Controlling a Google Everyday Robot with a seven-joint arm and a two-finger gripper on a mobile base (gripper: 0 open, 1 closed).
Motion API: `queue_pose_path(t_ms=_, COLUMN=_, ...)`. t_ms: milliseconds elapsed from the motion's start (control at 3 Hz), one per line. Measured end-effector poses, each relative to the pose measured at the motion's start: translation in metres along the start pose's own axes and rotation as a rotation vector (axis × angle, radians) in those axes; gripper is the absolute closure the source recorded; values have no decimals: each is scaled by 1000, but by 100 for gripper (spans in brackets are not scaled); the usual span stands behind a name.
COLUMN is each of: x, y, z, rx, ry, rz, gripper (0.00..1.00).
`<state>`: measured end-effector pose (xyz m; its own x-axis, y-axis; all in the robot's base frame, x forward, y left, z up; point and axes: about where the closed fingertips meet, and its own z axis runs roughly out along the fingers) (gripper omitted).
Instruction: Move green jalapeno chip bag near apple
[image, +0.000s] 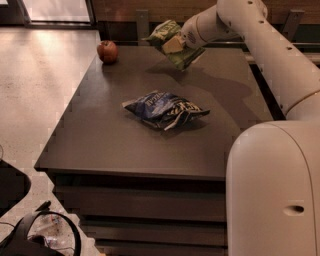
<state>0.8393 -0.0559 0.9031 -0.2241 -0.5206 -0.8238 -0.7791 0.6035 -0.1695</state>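
Closest in, the robot's white body (274, 192) fills the lower right, in front of the dark table (120, 147). At the table's middle lies a crumpled dark blue and white chip bag (165, 109), flat on the surface. Beyond it, above the far part of the table, the gripper (173, 45) is clamped on the green jalapeno chip bag (186, 57) and holds it off the surface. The bag's long axis slants from upper left to lower right, its lower end pointing at the table. At the far left corner sits the apple (107, 51), left of the held bag and apart from it.
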Motion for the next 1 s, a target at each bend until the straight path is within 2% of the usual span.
queue_pose_path(t_ms=333, x=-2, y=1, z=27, rx=-18, ry=-39, rz=11, gripper=100)
queue_pose_path(t_ms=1000, x=-34, y=31, z=82, rx=-121, ry=-129, rz=-26, gripper=100)
